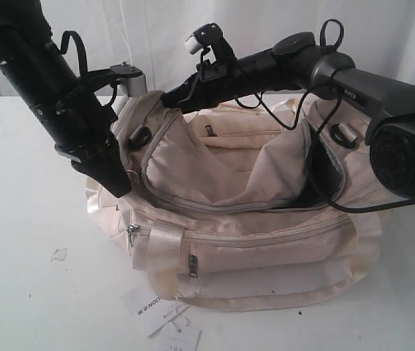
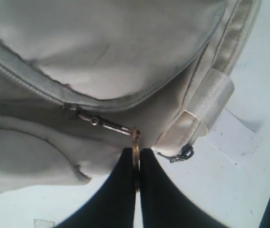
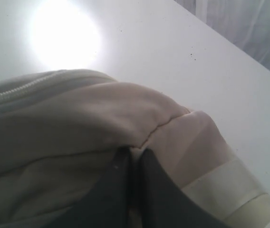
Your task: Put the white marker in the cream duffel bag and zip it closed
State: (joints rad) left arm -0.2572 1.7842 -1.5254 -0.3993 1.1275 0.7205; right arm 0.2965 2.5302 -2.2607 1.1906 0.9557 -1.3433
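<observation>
My left gripper [image 2: 136, 164], at nine o'clock of the cream duffel bag [image 1: 266, 241], pinches the zipper-pull ring [image 2: 135, 141]; my right gripper [image 3: 134, 157], at eleven o'clock, clamps its fabric.

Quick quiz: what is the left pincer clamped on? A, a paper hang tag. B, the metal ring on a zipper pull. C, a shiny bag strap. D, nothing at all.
B: the left wrist view shows the left pincer shut on the metal ring hanging from a zipper pull on the cream duffel bag.
</observation>
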